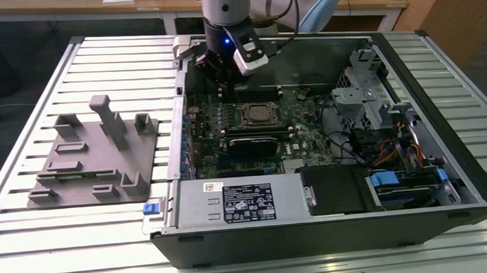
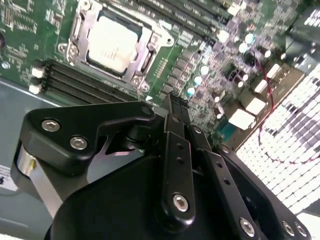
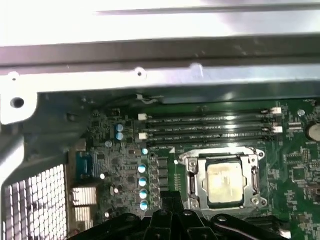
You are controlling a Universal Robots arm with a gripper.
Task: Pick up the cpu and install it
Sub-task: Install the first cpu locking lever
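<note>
The cpu [image 2: 112, 42] is a pale silver square lying flat inside the metal-framed socket [image 2: 75, 30] on the green motherboard. It also appears in the first wrist view as the cpu [image 3: 225, 182] within the socket frame [image 3: 192, 182]. In the exterior view the cpu [image 1: 259, 115] sits mid-board in the open computer case. My gripper [image 1: 222, 76] hangs above the board's far edge, apart from the socket. Its black fingers [image 2: 172, 107] are pressed together with nothing between them; in the first wrist view the gripper [image 3: 171, 197] points at the board beside the socket.
A grey tray [image 1: 90, 160] with upright fixtures stands on the slatted table at the exterior view's left. Inside the case are a black heatsink block [image 1: 256, 145], a power supply [image 1: 238, 200], drive cages [image 1: 389, 119] and memory slots [image 3: 210, 130]. The case wall [image 3: 150, 55] runs close behind.
</note>
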